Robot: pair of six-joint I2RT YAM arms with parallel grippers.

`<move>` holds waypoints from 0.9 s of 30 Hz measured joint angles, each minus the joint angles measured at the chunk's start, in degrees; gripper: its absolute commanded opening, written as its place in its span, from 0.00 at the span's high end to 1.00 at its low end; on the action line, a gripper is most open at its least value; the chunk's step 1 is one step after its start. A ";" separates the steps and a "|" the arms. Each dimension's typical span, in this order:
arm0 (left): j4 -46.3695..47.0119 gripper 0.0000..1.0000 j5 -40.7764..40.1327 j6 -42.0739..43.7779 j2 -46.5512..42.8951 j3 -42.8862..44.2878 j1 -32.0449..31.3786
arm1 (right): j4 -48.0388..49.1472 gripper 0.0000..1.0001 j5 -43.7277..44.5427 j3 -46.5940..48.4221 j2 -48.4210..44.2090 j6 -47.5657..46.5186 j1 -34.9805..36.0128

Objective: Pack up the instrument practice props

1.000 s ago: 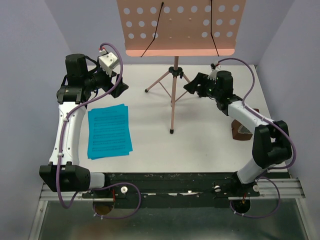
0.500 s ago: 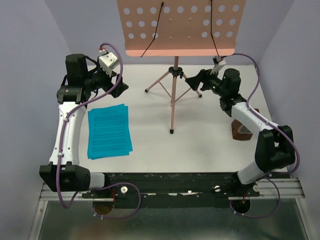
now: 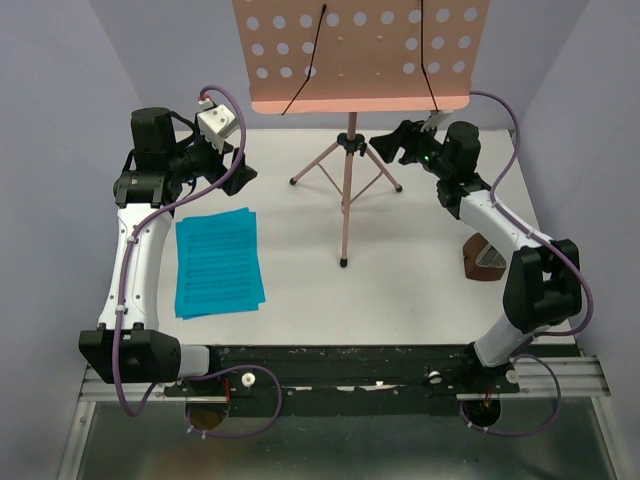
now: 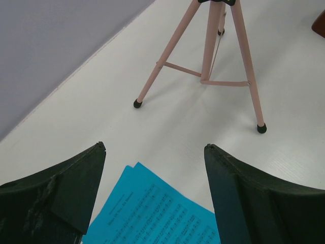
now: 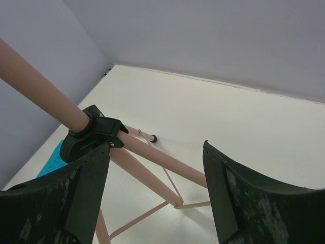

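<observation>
Left gripper (image 3: 240,177) - released, jaws spread, nothing in it, hovering over the bench (image 3: 400,290) just far of the sheets (image 3: 218,262). Sheets lie flat on the left side, a loose blue stack. Stand (image 3: 346,215) is upright at far middle, tripod feet on the bench. Right gripper (image 3: 384,149) - released too, jaws wide, just right of the stand's black hub (image 5: 90,134); one finger is close beside it, contact unclear. Metronome (image 3: 484,262) sits at the right edge, partly behind the right arm.
</observation>
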 measured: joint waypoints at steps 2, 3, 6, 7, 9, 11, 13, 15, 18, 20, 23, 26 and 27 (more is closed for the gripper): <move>0.00 0.11 0.00 0.00 0.00 0.00 0.00 | 0.22 0.20 -0.57 0.00 0.00 0.31 0.11; 0.00 0.11 0.00 0.00 0.00 0.00 0.00 | 0.22 0.20 -0.81 0.00 0.00 0.46 0.15; 0.00 0.11 0.00 -0.02 0.07 0.00 0.00 | 0.33 0.20 -1.88 0.00 0.00 0.90 0.55; 0.00 0.11 0.00 -0.02 0.09 0.00 0.00 | 0.33 0.20 -2.16 0.00 0.00 0.94 0.74; 0.02 0.12 0.00 -0.02 0.26 0.00 0.00 | 0.33 0.20 -2.71 -0.02 0.00 1.14 1.03; 0.04 0.11 0.00 -0.04 0.48 0.00 0.00 | 0.33 0.19 -3.19 -0.09 0.00 1.31 1.22; 0.07 0.11 0.00 -0.02 0.63 0.00 0.00 | 0.44 0.19 -3.45 -0.31 0.00 1.38 1.46; 0.07 0.11 0.00 -0.02 0.81 0.00 0.00 | 0.63 0.20 -3.65 -0.44 0.00 1.42 1.49; 0.17 0.11 0.00 -0.04 0.96 0.00 0.00 | 0.81 0.19 -3.65 -0.66 -0.02 1.55 1.51; 0.33 0.11 0.00 -0.04 1.03 0.02 0.00 | 0.83 0.20 -3.54 -0.90 -0.11 1.62 1.51; 0.44 0.11 0.00 -0.04 1.18 0.13 0.00 | 1.68 0.20 -3.34 -2.14 -0.63 1.38 1.51; 0.44 0.11 -0.02 -0.04 1.20 0.13 -0.07 | 1.44 0.20 -3.34 -4.20 -1.55 0.39 1.62; 0.44 0.11 0.00 -0.04 1.22 0.13 -0.37 | 1.16 0.20 -3.32 -4.96 -1.68 -0.24 1.62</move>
